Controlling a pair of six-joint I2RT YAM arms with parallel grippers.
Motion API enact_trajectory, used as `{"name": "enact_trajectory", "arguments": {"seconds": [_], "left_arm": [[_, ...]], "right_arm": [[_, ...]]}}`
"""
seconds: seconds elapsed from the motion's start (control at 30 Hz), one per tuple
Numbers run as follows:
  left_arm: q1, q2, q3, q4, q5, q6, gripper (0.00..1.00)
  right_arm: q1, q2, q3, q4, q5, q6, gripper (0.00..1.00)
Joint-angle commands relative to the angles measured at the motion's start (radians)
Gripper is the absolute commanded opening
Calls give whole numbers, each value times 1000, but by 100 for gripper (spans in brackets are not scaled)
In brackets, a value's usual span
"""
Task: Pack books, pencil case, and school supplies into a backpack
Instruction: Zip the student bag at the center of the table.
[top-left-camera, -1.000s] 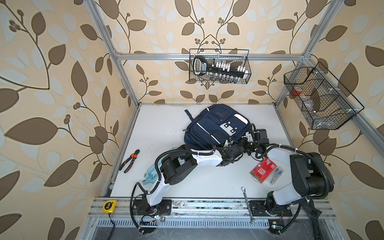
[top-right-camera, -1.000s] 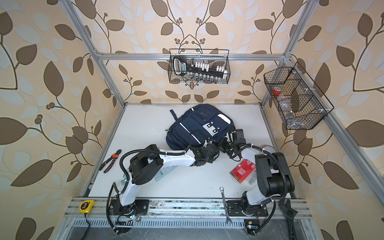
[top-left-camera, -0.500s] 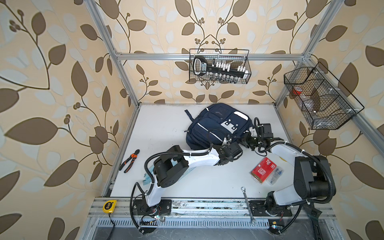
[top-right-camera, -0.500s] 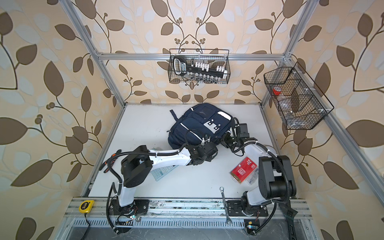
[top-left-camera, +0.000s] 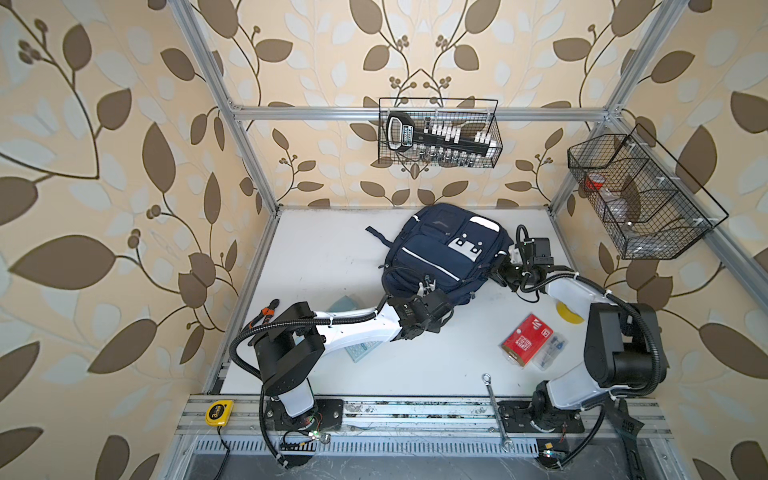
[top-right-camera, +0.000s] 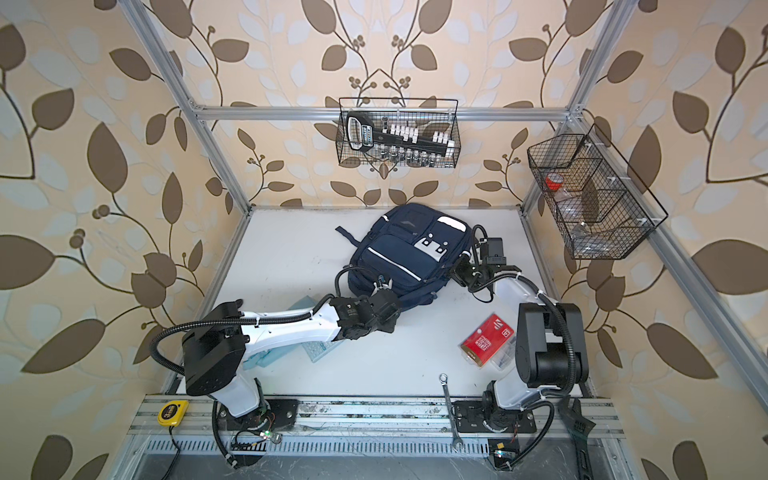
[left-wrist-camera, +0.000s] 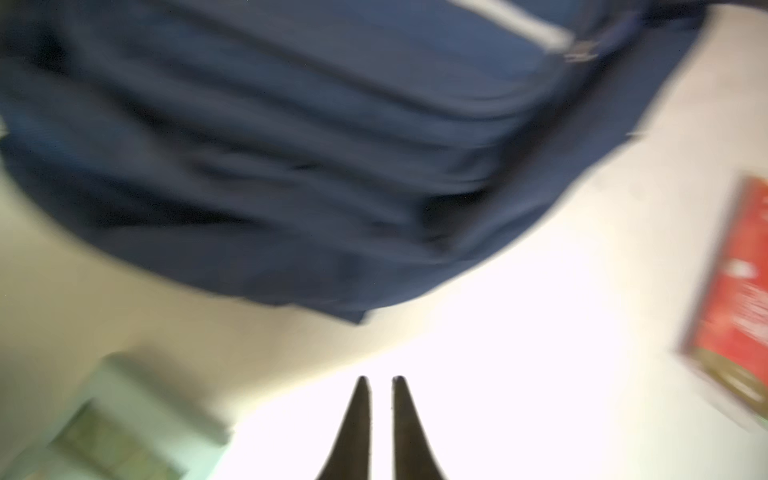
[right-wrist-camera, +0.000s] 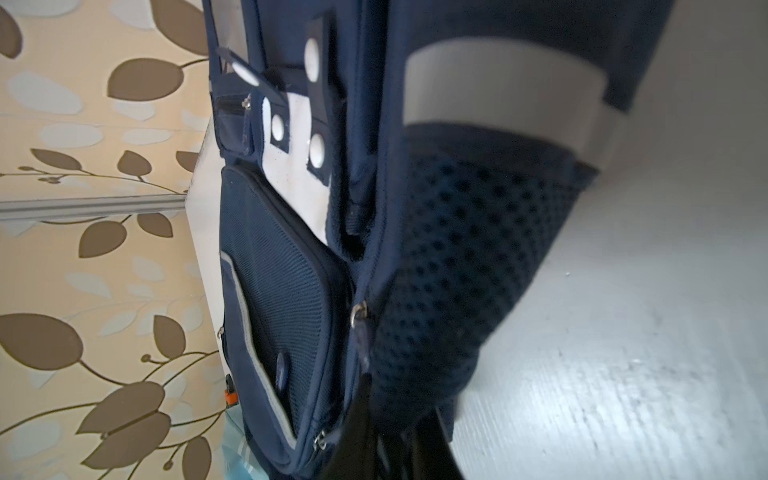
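The navy backpack (top-left-camera: 444, 253) (top-right-camera: 405, 253) lies at the back middle of the white table. My right gripper (top-left-camera: 500, 266) (right-wrist-camera: 395, 440) is shut on the dark mesh side pocket of the backpack (right-wrist-camera: 469, 257). My left gripper (top-left-camera: 426, 286) (left-wrist-camera: 380, 380) sits at the near edge of the backpack (left-wrist-camera: 332, 145), jaws a narrow gap apart with nothing between them. A pale blue pencil case (top-left-camera: 345, 301) and a pale blue calculator (top-left-camera: 361, 351) (left-wrist-camera: 124, 415) peek from under the left arm. The clear box with red label (top-left-camera: 528, 340) (left-wrist-camera: 739, 291) lies at the right. The books are out of view.
Orange-handled pliers (top-left-camera: 268, 309) lie at the left edge and a yellow tape roll (top-left-camera: 567, 311) by the right arm. A wrench (top-left-camera: 494, 407) and a tape measure (top-left-camera: 219, 412) rest on the front rail. Wire baskets (top-left-camera: 438, 133) (top-left-camera: 640, 199) hang on the walls.
My left gripper has slid left along the backpack's near edge and its jaws have closed a little. The left elbow swung left. The right gripper stays shut on the side pocket.
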Motion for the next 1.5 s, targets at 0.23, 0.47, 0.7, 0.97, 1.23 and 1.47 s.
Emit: {"name": "enact_trajectory", "arguments": {"seconds": [0.23,0.47,0.7,0.97,1.23,1.47], "left_arm": [[-30,174,213,96,-21,0,73],[-30,231,335,-220,-292,-193,66],[-5,301,406,-169,-241,-144,50],[15,375,522,-172,-225,-100,58],[43,371,539,-248,-252,-171,1],[22,206,336,-250,-212,-140,0]], "right_arm": [[133,-133,47,-20,29,63,0],[136,-142,35,-19,19,71,0],[144,-163,26,-13,6,91,0],[154,-174,-21,25,-13,120,0],[152,-189,-36,28,6,118,0],[91,-138,-1,3,41,60,0]]}}
